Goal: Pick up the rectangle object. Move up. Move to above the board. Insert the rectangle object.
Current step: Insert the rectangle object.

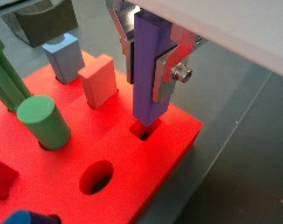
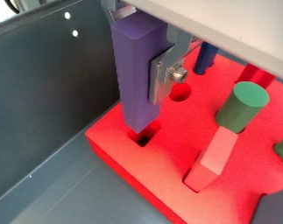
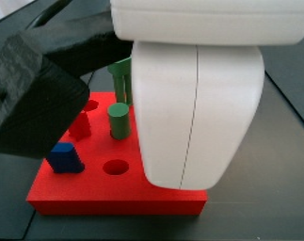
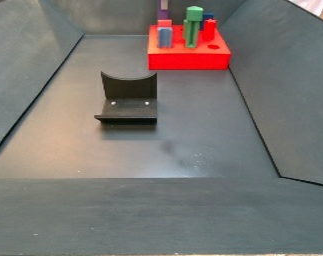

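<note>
Both wrist views are looking down close past the gripper onto the board — side views are sharing it.

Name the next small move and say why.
Probably push straight down. The gripper holds the purple block upright, its lower end just above a slot near the board's corner. All of the block is above the board, so it is not seated.

Hand gripping upright purple rectangle object, tip seemingly just above red board slot.
</note>
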